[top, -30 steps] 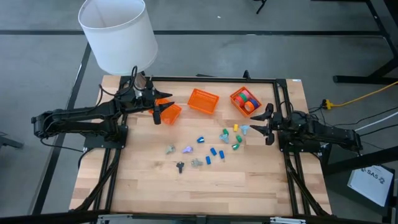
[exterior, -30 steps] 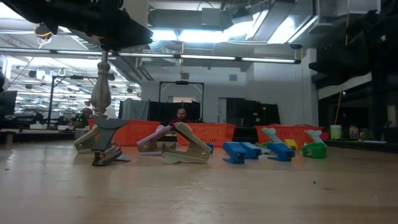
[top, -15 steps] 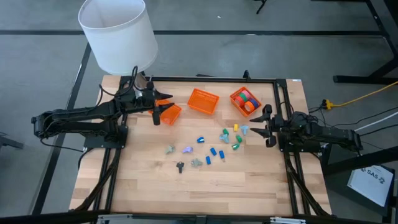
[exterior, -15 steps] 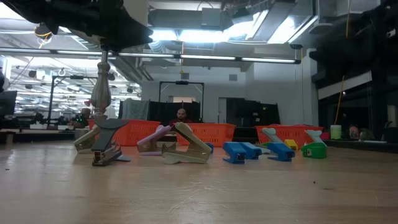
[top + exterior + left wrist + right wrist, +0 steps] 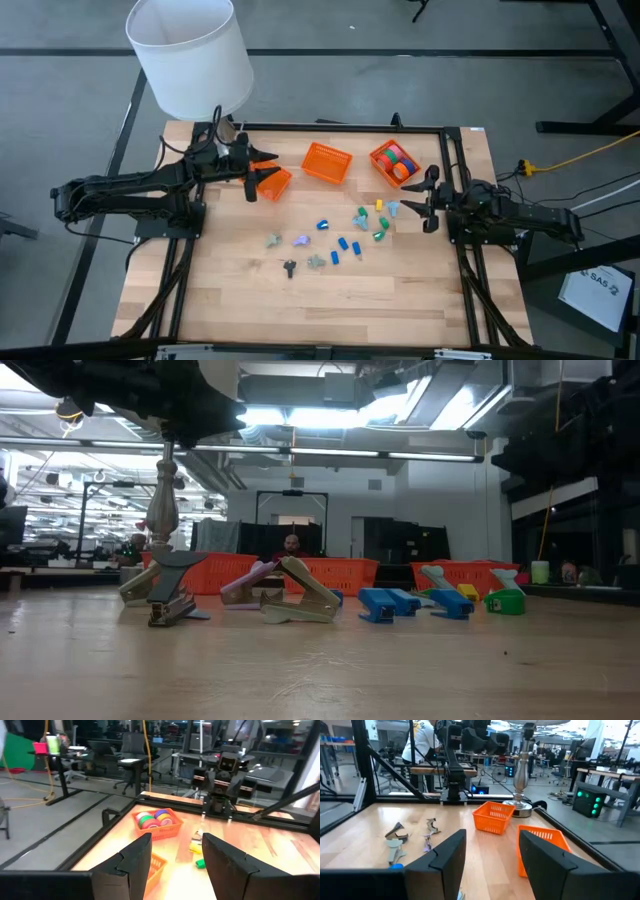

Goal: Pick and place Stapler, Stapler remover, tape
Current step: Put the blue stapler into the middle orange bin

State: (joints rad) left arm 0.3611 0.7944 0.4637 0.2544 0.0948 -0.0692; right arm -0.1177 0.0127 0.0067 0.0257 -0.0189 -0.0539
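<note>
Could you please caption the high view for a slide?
Left gripper open over a small orange mesh basket; right gripper open beside scattered small colourful staplers.

Lamp and baskets sitting on the wooden table

A white lampshade is standing at eleven o'clock; three orange baskets are lining twelve o'clock; small blue staplers are lying centrally.

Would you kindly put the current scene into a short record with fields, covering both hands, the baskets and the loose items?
left hand: open, empty, above the leftmost orange basket
right hand: open, empty, at the table's right side near the loose items
middle basket: orange, looks empty from above
right basket: orange, holds the tape rolls
loose items: small staplers and staple removers scattered mid-table, blue, green, grey, purple and yellow
lamp: white shade, at the table's far left corner
</note>
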